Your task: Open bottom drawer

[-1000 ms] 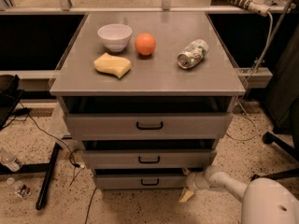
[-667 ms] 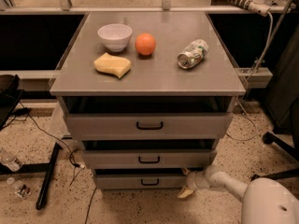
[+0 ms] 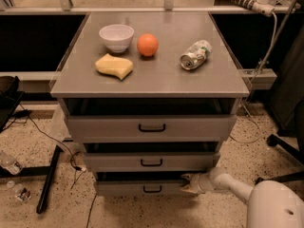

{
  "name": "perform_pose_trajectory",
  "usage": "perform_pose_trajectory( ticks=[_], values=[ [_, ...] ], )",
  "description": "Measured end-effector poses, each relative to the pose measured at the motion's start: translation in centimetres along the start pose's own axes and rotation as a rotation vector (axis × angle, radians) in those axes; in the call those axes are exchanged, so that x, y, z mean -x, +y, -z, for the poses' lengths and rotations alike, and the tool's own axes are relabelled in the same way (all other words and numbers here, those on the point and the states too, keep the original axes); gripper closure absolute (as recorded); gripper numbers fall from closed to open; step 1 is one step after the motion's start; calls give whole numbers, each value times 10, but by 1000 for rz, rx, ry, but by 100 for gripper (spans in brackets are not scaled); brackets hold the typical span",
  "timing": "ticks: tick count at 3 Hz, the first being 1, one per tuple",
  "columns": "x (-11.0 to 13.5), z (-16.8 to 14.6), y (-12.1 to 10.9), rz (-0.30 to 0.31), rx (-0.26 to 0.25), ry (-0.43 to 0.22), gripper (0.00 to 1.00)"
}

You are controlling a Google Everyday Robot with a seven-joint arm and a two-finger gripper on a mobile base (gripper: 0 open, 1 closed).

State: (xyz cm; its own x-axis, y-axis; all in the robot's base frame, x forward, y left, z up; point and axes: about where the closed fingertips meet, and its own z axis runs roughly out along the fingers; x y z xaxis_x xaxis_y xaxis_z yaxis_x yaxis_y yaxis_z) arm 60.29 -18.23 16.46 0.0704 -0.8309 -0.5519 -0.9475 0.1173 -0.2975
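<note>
Speckled terrazzo floor point(image 3: 247, 151) surrounds a grey table point(image 3: 161, 82) with three drawers stacked beneath it. On top sit a white bowl point(image 3: 116, 36), an orange point(image 3: 147, 45) just beside it, a yellow sponge point(image 3: 114, 66) nearer the front edge, and a crushed can point(image 3: 195, 54) lying on its side, apart to the right. The bottom drawer point(image 3: 123, 188), the narrowest front, sits lowest, a dark gap above it, and its small black handle point(image 3: 152, 189) is untouched. The mid-sized drawer front point(image 3: 114, 162) juts out just above it, under the widest drawer front point(image 3: 104, 127).

The claw point(image 3: 187, 185) rests at the bottom drawer's right end, right of the handle and just under the middle front's corner. It is partly open and closing. Its white arm point(image 3: 230, 185) reaches in low from the lower right.

Black cables point(image 3: 45, 134) and a dark stand leg point(image 3: 47, 182) lie on the floor to the left, near a clear bottle point(image 3: 8, 163). A chair base point(image 3: 285, 146) stands to the right.

Compared with a second ago, the claw sits at much the same spot, the bottom drawer has come out a little further, and the things on the table lie as before.
</note>
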Motion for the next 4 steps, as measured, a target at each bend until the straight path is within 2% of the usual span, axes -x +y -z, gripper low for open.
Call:
perform_pose_trajectory(
  ticks=[1,2,4],
  values=[
    [4,6,-2,0,0,0,89],
    [8,17,-12,12,-35,2,100],
    [8,17,-11,12,-35,2,57]
  ],
)
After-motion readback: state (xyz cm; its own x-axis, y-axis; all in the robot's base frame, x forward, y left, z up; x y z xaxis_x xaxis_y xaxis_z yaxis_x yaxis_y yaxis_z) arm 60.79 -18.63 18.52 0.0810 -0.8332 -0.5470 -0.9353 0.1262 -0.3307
